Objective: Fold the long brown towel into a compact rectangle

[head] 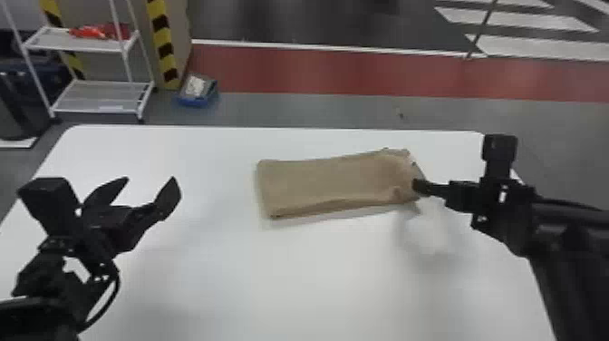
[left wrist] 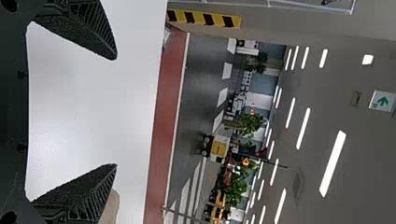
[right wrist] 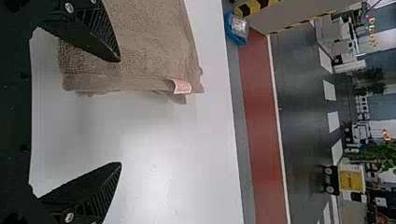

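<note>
The brown towel (head: 335, 183) is laid folded on the white table (head: 272, 281). At its end with the tag (right wrist: 182, 87), the right gripper (right wrist: 120, 112) is spread wide, empty; the left gripper (head: 150, 181) is likewise parted, well apart. A further fold seems underway: that end should be pinched and brought leftward.

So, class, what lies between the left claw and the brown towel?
Bare white tabletop lies between the left claw and the towel, in the head view.
</note>
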Robot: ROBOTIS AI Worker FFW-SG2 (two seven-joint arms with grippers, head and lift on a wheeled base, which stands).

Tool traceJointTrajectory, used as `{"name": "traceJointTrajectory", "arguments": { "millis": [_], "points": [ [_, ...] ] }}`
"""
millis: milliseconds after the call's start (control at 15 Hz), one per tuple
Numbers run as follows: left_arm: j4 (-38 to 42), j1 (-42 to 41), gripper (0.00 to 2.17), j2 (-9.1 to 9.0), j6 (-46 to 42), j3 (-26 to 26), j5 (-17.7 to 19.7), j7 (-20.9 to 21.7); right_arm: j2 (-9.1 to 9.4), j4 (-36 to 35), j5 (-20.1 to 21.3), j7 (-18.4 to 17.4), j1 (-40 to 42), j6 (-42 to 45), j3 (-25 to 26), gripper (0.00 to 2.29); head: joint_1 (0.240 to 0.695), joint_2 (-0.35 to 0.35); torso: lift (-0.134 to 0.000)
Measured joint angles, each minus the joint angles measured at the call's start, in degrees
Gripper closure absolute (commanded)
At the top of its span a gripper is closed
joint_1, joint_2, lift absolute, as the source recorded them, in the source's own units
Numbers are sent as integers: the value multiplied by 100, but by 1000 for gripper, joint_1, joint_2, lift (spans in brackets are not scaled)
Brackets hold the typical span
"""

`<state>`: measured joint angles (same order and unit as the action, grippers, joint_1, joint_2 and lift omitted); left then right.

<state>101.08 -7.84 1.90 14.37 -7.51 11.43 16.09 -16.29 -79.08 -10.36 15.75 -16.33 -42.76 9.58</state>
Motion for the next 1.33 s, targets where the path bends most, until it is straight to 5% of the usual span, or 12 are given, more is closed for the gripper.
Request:
{"name": "traceJointTrajectory", "arguments": {
  "millis": [733,1133,1333],
  "points": [
    [-230,201,49,39,0,173,5,9,73,339,197,152,-17,730,-214,225,695,-126,-123],
    [-309,296,49,55,-30,269,10,10,97,495,227,277,15,889,-205,687,695,-134,-123],
    [-329,268,49,50,-252,284,19,-9,99,491,208,280,24,965,-205,1204,695,-132,-123]
  ]
}}
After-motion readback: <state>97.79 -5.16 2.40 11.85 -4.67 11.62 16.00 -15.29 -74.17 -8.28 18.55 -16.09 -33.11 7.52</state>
